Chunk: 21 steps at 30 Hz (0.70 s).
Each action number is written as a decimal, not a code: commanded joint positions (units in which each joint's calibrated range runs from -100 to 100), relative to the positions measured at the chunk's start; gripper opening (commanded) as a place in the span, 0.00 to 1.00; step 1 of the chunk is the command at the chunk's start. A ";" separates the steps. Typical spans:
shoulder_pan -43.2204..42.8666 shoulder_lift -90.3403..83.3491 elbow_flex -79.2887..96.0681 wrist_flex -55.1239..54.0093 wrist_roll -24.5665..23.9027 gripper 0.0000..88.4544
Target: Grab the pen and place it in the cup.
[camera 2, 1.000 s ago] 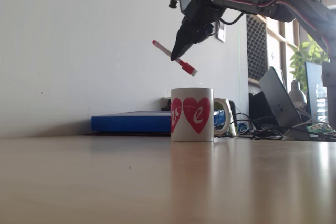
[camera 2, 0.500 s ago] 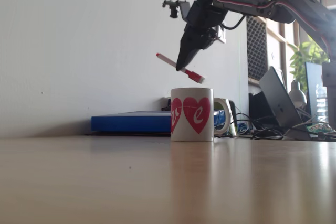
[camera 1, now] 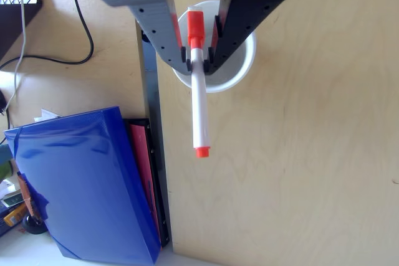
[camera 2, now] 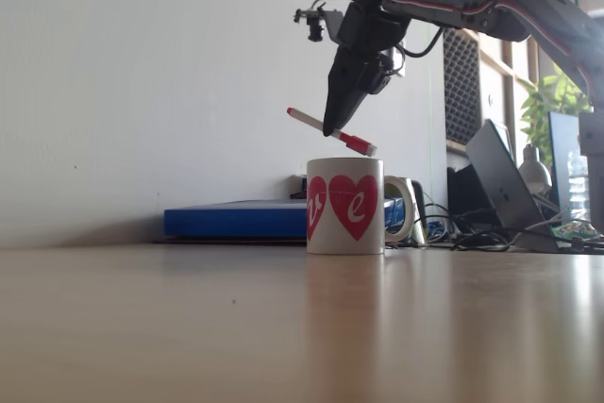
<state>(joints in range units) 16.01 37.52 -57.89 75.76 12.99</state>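
The pen (camera 2: 330,131) hangs tilted just above the cup (camera 2: 345,206), red-orange cap end lowest and close over the rim. My gripper (camera 2: 329,129) is shut on the pen near the joint of cap and barrel. In the other view the pen (camera 1: 199,101) runs from the cap between the fingers down to the small red end plug, and the gripper (camera 1: 198,61) sits over the white cup (camera 1: 240,70), whose rim shows behind the fingers. The cup stands upright on the wooden table, hearts facing the fixed view, handle at its right.
A blue folder (camera 1: 87,185) lies flat behind the cup (camera 2: 236,219), beside a dark strip at the table edge. A laptop (camera 2: 505,186), cables and a plant stand at the right of the fixed view. The wooden table (camera 2: 283,327) stretches open in front.
The gripper has carried the pen lower and slightly right, from well above the cup to just over its rim. The pen's tilt has flattened a little.
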 commanded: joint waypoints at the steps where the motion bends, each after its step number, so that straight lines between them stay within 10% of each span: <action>1: -0.45 -0.34 -0.28 1.01 -0.17 0.01; 21: -0.37 -0.34 -0.37 2.82 0.46 0.29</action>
<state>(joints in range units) 16.01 37.52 -57.89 79.07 13.09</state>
